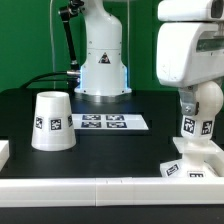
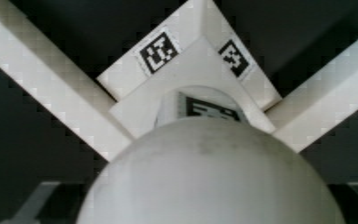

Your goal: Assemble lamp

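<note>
The two-finger claw [image 1: 197, 96] at the exterior view's right is clenched on the round matte white plastic bulb [image 1: 201, 112], which hangs upright directly under the big glossy white hand of the arm [image 1: 190, 45]. The fingers themselves are mostly hidden, so only a light grey piece of one side shows beside the bulb. In the wrist view the bulb [image 2: 194, 175] fills the near part of the picture as a smooth grey-white dome. Under the bulb stands the flat square matte white base with a neck [image 1: 188, 167]. The lower end of the bulb, which carries two black-and-white square tags, meets the neck in the exterior view, but I cannot tell if it is fully seated there. The wrist view shows the base [image 2: 194, 55] past the dome, with two tags on its sloping sides and one more on the bulb's lower end. Two straight white rails [image 2: 43, 80] run along both sides of the base and come together under the bulb, so the base sits in their corner. In the exterior view a long white rail [image 1: 110, 185] lies along the front edge of the black table [image 1: 120, 145], just beside the base. Well apart, at the exterior view's left, the larger matte white truncated-cone shade [image 1: 52, 122] stands on the table with its wide end down and three tags facing the camera. Between the shade and the base, further back, lies the marker board [image 1: 105, 122]. Behind it stands the white pedestal of the robot [image 1: 100, 60].
</note>
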`<action>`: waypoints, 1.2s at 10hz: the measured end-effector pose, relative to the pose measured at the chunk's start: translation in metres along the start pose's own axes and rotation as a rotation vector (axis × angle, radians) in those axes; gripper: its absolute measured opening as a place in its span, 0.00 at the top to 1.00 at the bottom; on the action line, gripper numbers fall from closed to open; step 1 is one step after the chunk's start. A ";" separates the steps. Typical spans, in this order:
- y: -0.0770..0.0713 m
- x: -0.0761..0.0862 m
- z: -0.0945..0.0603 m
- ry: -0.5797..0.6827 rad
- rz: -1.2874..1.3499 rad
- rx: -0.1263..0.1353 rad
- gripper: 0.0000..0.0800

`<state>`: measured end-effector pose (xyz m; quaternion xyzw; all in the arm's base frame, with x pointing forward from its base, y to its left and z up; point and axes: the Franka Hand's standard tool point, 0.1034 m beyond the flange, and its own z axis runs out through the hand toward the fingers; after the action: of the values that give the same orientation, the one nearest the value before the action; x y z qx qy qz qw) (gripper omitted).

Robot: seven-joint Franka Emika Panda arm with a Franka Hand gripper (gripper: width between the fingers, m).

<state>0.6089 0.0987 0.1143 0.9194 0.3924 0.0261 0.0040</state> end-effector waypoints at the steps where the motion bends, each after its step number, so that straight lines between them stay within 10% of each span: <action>1: 0.000 0.000 0.000 0.007 0.117 0.002 0.28; 12: -0.001 0.000 0.001 0.042 1.029 0.031 0.28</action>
<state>0.6083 0.0997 0.1131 0.9927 -0.1104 0.0373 -0.0308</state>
